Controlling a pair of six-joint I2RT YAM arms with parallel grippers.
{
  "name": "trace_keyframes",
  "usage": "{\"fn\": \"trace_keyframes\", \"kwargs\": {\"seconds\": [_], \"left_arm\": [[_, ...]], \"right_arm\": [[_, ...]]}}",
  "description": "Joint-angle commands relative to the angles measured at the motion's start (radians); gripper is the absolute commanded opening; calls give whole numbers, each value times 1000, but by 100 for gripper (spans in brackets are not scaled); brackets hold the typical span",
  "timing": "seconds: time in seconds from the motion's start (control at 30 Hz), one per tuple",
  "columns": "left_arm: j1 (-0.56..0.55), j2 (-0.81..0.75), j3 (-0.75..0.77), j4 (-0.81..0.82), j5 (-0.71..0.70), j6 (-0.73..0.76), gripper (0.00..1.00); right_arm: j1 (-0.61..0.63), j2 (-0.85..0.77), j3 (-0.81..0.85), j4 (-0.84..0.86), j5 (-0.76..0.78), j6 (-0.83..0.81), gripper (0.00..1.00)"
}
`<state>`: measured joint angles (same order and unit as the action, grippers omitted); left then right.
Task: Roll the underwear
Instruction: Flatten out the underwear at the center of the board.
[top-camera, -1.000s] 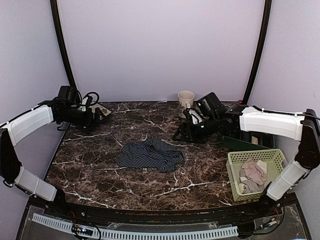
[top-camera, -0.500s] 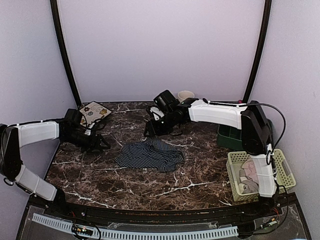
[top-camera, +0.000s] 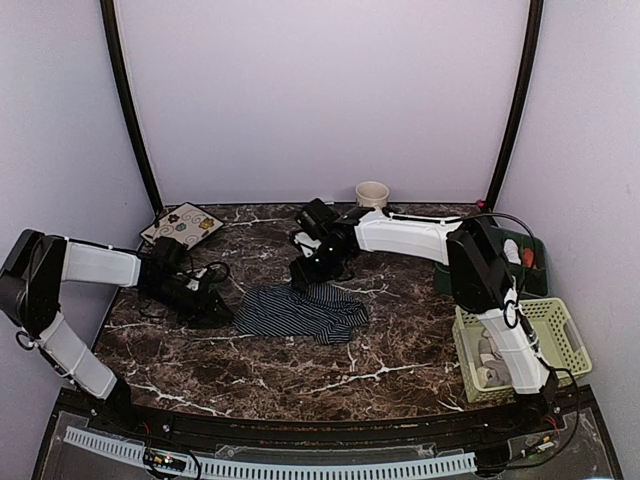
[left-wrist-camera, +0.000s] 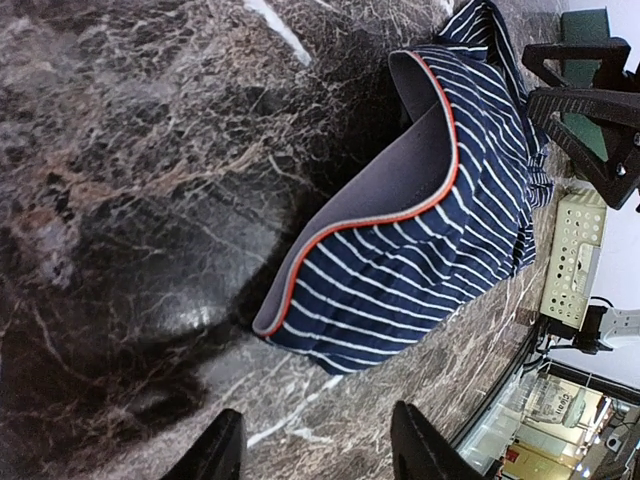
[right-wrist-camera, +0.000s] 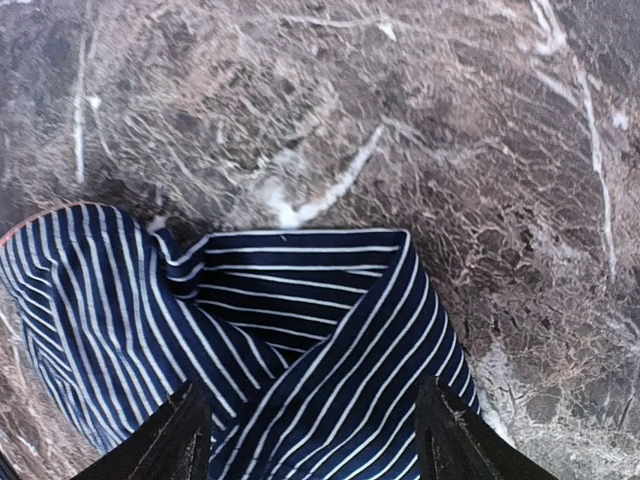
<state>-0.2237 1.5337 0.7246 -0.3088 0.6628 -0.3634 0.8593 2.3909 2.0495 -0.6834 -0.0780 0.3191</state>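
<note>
Dark-marble bench (top-camera: 300, 380) is being occupied near its middle by the navy striped underwear (top-camera: 300, 310), crumpled and unrolled, with its long axis running left-right in the top view. At its left end the grey waistband (left-wrist-camera: 400, 190) with red piping is being presented open and lifted off the surface.

Just beside that end the left fingers (left-wrist-camera: 222, 452) are being held low and half apart, with bare marble between them and the cloth; nothing is being gripped.

Over the far long edge the right fingers (right-wrist-camera: 182, 440) are being held apart, one on each side of a folded flap. Nothing is being pinched, and contact cannot be told.

Judgement: a roll is being set up along the long axis, so the waistband end by the left fingers is being read as the start, with the right side steadying.

Further out, the pink underwear (top-camera: 495, 352) is being carried in the pale-green basket (top-camera: 560, 318), well apart. The beige mug (top-camera: 372, 193) is being shown at the back wall.
</note>
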Motion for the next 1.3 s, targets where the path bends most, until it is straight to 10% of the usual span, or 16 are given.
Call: {"fn": "trace_keyframes", "kwargs": {"seconds": [0.0, 0.2, 0.4, 0.53, 0.97, 1.27], "left_arm": [[-37, 56, -1, 76, 15, -33, 49], [-41, 130, 13, 130, 9, -91, 36], [-39, 134, 59, 114, -21, -98, 13], [-40, 113, 106, 69, -40, -74, 0], [-1, 2, 336, -4, -184, -16, 0], [93, -100, 263, -6, -125, 28, 28]], "right_arm": [[1, 29, -1, -6, 17, -37, 68], [-25, 30, -39, 43, -85, -2, 55], [-78, -31, -45, 60, -105, 38, 0], [-112, -134, -67, 85, -80, 39, 0], [-150, -408, -89, 208, -292, -15, 0], [103, -617, -578, 199, -528, -118, 0]]}}
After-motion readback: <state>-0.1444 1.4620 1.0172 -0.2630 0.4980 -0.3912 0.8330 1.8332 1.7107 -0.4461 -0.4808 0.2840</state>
